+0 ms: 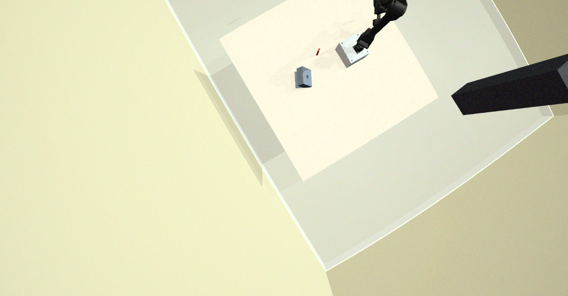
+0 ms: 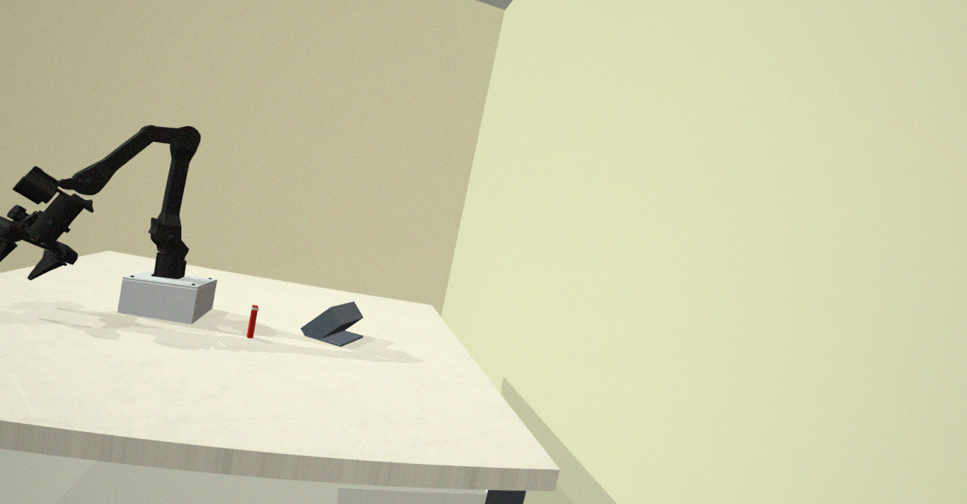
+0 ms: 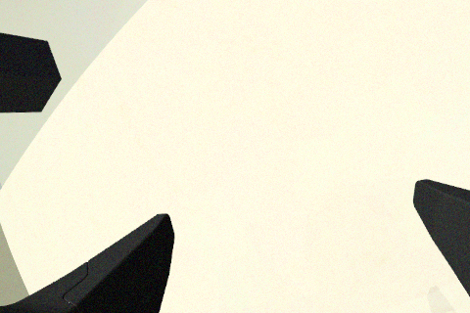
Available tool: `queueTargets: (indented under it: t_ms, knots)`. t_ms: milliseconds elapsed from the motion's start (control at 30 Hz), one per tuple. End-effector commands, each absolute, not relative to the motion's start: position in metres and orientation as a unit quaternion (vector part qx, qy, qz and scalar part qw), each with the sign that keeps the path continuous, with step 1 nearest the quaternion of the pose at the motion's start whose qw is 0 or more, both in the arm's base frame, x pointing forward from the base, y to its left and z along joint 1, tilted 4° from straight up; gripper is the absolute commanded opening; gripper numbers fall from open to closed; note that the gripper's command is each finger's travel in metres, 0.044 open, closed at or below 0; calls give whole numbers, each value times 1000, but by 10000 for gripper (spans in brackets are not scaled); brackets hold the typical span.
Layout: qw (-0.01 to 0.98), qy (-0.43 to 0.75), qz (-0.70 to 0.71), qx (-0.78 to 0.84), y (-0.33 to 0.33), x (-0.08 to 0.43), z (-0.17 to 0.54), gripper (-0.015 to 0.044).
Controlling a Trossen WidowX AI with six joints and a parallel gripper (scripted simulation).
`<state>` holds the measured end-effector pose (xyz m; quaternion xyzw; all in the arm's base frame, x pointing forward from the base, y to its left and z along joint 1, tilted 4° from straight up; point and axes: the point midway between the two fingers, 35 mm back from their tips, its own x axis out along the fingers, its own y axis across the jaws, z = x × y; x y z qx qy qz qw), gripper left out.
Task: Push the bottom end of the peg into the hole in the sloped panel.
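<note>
A thin red peg (image 1: 317, 52) (image 2: 251, 322) with a pale band near its top stands upright on the table (image 1: 349, 111) (image 2: 270, 393), between the robot's base and the panel. The grey-blue sloped panel block (image 1: 300, 75) (image 2: 332, 318) has a small dark hole (image 1: 306, 76) in its face in the top view. My gripper (image 2: 14, 270) (image 3: 296, 210) is open and empty. It is high up on the far side of the base from the peg, tilted downward. The peg and panel do not show in the wrist view. The cross-section of the peg and the hole is too small to tell.
The robot's white-grey base box (image 1: 352, 57) (image 2: 159, 300) stands near the peg. A long black beam (image 1: 512, 83) enters from the right in the top view. A dark block (image 3: 24, 78) shows at the wrist view's left edge. A pale wall (image 2: 709, 196) rises beyond the table's edge.
</note>
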<state>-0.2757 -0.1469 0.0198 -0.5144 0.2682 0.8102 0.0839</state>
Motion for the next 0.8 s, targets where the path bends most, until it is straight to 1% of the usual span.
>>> queueTargets:
  t_ms: [0,400,767]
  knots:
    - [57,239,814,-526,-159,-269,20,440]
    - [0,166,819,-549,-187,-239,17,440]
    - [-90,62,816,-568,-218,-210,17,440]
